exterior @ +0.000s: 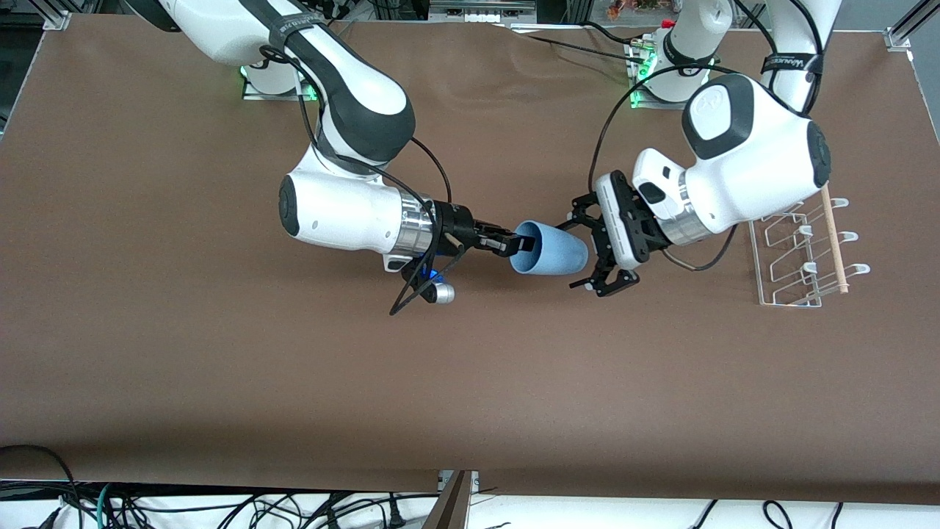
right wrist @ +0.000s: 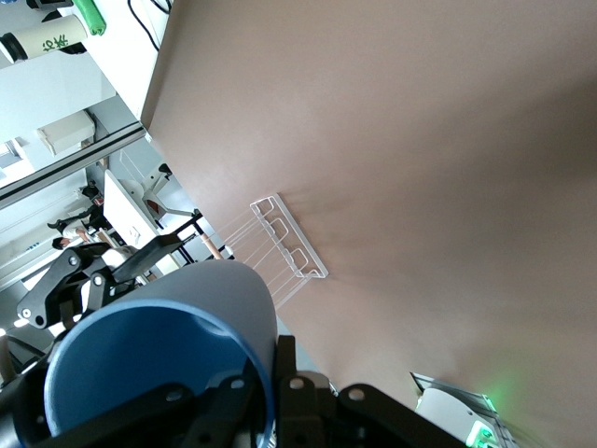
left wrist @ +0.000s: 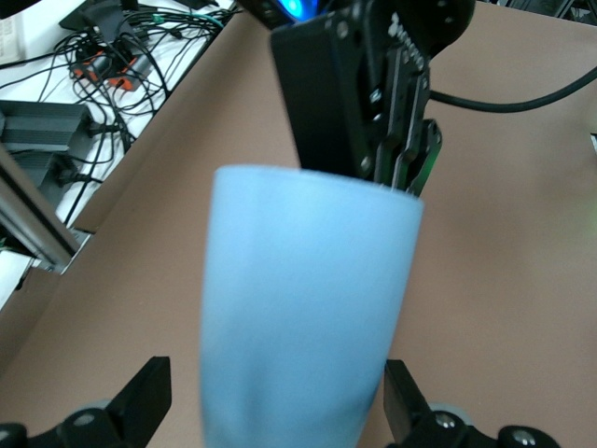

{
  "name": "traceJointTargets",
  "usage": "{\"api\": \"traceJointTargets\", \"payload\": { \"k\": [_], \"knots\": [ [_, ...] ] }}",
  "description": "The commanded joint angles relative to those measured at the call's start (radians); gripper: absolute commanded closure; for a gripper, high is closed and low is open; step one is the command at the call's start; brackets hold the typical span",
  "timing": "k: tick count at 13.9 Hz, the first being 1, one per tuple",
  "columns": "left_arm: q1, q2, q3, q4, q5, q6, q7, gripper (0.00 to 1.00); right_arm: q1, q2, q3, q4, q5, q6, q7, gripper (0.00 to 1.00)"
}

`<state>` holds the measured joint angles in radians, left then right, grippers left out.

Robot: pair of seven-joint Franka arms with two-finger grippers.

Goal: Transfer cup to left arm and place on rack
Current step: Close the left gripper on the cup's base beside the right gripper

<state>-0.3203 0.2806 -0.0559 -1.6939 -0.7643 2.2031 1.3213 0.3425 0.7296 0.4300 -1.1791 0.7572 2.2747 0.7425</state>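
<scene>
The right gripper (exterior: 507, 243) is holding the cup (exterior: 551, 250) by its rim over the middle of the tabletop (exterior: 220, 382), one of its jaws inside the mouth and one outside. The cup is lying on its side in the air, mouth toward the right arm and narrow base pointing at the left gripper (exterior: 587, 250). In the right wrist view the cup (right wrist: 168, 355) is filling the lower corner, with the rack (right wrist: 284, 247) visible past it on the tabletop.

The step in hand looks like the handover itself. To do it well, the left gripper should be closing squarely across the cup's body near the base, where the taper is narrow enough to sit deep between the jaws. The right gripper should be keeping its pinch until the left one has a firm hold, and only then letting go and drawing straight back out of the mouth so it does not drag the rim sideways. The plastic is smooth and tapered, so a grip too close to the base end could let the cup squirt out.

The left gripper's jaws are standing wide apart, one on either side of the cup's base. In the left wrist view the cup (left wrist: 303, 308) is sitting between the two fingertips (left wrist: 140, 397) with a gap showing on each side, so they are not touching it yet.

The rack (exterior: 800, 250) is waiting at the left arm's end of the tabletop, under the left arm's wrist.
</scene>
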Motion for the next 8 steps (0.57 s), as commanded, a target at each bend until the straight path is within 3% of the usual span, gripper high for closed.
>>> {"api": "traceJointTargets", "payload": {
  "k": [1, 2, 3, 4, 5, 6, 7, 8],
  "knots": [
    [-0.016, 0.009, 0.008, 0.023, -0.030, 0.006, 0.024, 0.00, 0.001, 0.013, 0.012, 0.027, 0.017, 0.000, 0.009, 1.00],
    [-0.016, 0.009, 0.008, 0.023, -0.029, 0.006, 0.029, 0.02, 0.001, 0.013, 0.012, 0.027, 0.017, 0.000, 0.009, 1.00],
    [-0.016, 0.011, 0.008, 0.023, -0.024, 0.006, 0.039, 0.21, 0.001, 0.013, 0.012, 0.027, 0.017, 0.000, 0.009, 1.00],
    [-0.016, 0.011, 0.008, 0.023, -0.027, 0.004, 0.050, 0.57, 0.001, 0.013, 0.012, 0.027, 0.017, 0.000, 0.009, 1.00],
    [-0.014, 0.009, 0.008, 0.023, -0.027, 0.003, 0.052, 0.80, 0.001, 0.013, 0.012, 0.027, 0.017, 0.000, 0.009, 1.00],
    [-0.014, 0.009, 0.008, 0.023, -0.027, -0.002, 0.050, 0.94, 0.001, 0.013, 0.012, 0.027, 0.017, 0.000, 0.009, 1.00],
    [-0.014, 0.009, 0.008, 0.023, -0.027, -0.003, 0.050, 1.00, -0.002, 0.013, 0.012, 0.027, 0.017, -0.001, 0.008, 0.92],
    [-0.013, 0.009, 0.010, 0.023, -0.027, -0.005, 0.049, 1.00, -0.005, 0.010, 0.012, 0.027, 0.016, -0.004, 0.000, 0.22]
  ]
}}
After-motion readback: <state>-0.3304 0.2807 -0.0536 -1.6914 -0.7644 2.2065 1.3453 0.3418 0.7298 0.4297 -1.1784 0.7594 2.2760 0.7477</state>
